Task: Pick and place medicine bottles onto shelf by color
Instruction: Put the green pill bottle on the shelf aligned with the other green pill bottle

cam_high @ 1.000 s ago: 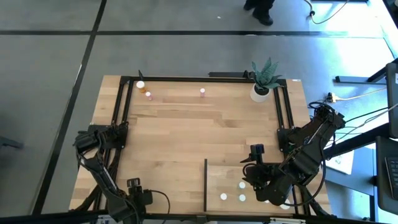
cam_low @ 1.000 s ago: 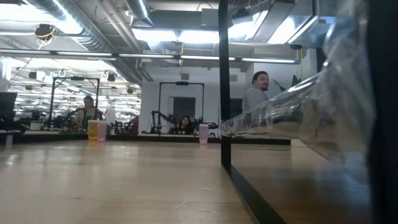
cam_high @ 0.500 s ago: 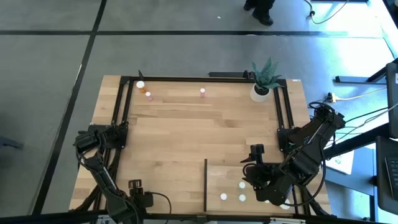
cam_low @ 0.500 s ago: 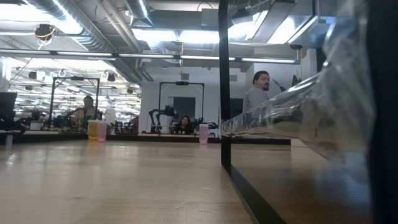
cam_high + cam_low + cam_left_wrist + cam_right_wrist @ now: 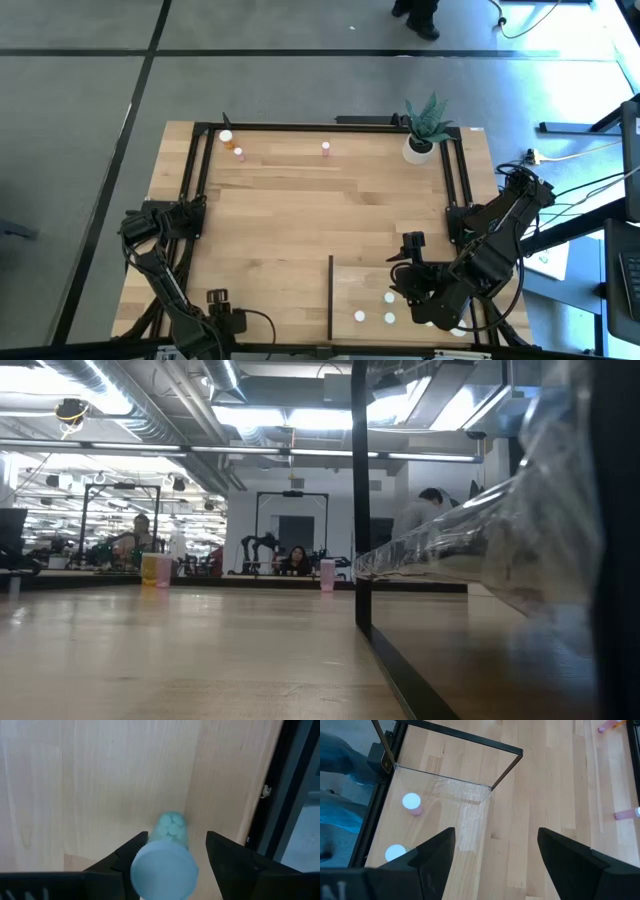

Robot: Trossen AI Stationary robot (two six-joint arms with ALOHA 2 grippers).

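At the high view's bottom left, the left pincer [image 5: 172,855] stood part open around a white-capped bottle [image 5: 165,867] — best carried upright to the shelf [image 5: 360,280]; the right pincer [image 5: 495,850] hung open, empty, above it.

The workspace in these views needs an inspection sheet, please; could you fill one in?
Surface: plank table, bare in the middle.
Job's things: shelf at the near right with five bottles on it; three more bottles at the far left and one pink at the far middle.
Clutter: plant pot, far right.
Hands: left hand part open around a white-capped bottle; right hand open over the shelf.
Cables: along the floor at right.
Surroundings: people beyond the table.
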